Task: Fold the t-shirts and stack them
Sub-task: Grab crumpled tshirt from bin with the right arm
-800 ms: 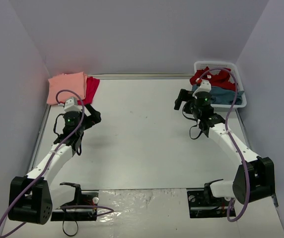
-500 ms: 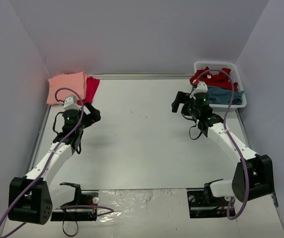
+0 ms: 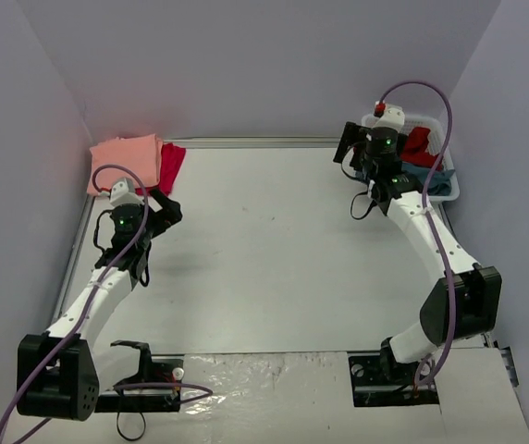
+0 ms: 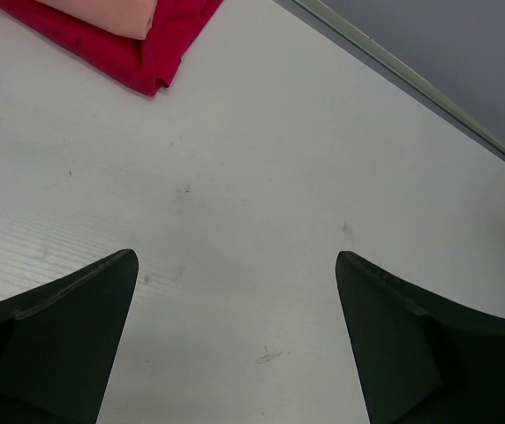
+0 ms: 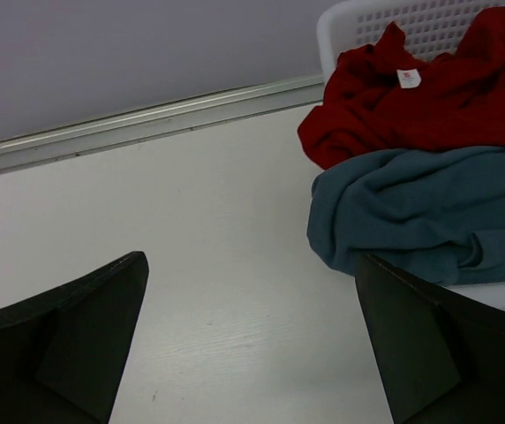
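Two folded t-shirts lie stacked at the table's far left corner: a salmon-pink one (image 3: 124,164) (image 4: 111,12) on top of a crimson one (image 3: 171,166) (image 4: 159,46). A dark red shirt (image 3: 421,146) (image 5: 422,95) and a slate-blue shirt (image 3: 433,178) (image 5: 422,212) sit crumpled in the white basket (image 3: 449,181) (image 5: 365,16), spilling over its left rim. My left gripper (image 3: 166,207) (image 4: 235,258) is open over bare table, just in front of the folded pair. My right gripper (image 3: 350,151) (image 5: 251,259) is open beside the basket's left side, with its right finger close to the blue cloth.
Grey walls close in the table on the left, back and right. A metal strip (image 5: 146,124) runs along the back edge. The basket stands in the far right corner against the right wall.
The right arm has swung up and back to the basket's left side. The left arm has drifted slightly left. Both grippers stay open.
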`<act>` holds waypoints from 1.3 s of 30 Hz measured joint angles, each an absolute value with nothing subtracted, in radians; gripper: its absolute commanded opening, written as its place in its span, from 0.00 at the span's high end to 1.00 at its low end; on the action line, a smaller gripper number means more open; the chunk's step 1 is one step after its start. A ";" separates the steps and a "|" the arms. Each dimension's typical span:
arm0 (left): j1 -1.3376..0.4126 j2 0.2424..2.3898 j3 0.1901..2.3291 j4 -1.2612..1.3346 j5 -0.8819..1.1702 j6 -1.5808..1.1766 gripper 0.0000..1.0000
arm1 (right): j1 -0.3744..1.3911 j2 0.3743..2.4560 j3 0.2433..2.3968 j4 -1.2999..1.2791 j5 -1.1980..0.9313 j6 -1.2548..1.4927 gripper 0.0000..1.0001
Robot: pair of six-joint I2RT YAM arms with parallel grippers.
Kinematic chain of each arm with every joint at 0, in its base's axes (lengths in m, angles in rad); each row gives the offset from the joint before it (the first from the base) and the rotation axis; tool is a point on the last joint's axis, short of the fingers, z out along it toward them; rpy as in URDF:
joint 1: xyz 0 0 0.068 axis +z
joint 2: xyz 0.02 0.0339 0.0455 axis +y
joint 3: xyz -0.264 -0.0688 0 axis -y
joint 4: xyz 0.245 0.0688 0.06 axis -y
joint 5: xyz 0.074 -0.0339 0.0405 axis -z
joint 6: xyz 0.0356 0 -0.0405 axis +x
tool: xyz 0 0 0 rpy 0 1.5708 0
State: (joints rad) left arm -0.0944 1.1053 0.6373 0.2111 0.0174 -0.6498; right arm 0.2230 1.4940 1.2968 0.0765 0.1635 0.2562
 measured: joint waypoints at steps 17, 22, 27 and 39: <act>-0.089 1.143 0.600 0.289 0.036 -0.667 0.06 | 0.149 1.769 1.417 -0.069 0.353 0.235 0.00; -0.089 1.152 0.600 0.289 0.044 -0.666 0.06 | 0.142 1.805 1.419 -0.080 0.348 0.238 0.01; -0.090 1.150 0.599 0.289 0.045 -0.665 0.06 | 0.126 1.837 1.454 -0.079 0.332 0.242 0.09; -0.110 1.143 0.597 0.289 0.045 -0.645 0.06 | 0.097 1.909 1.485 -0.078 0.301 0.255 0.78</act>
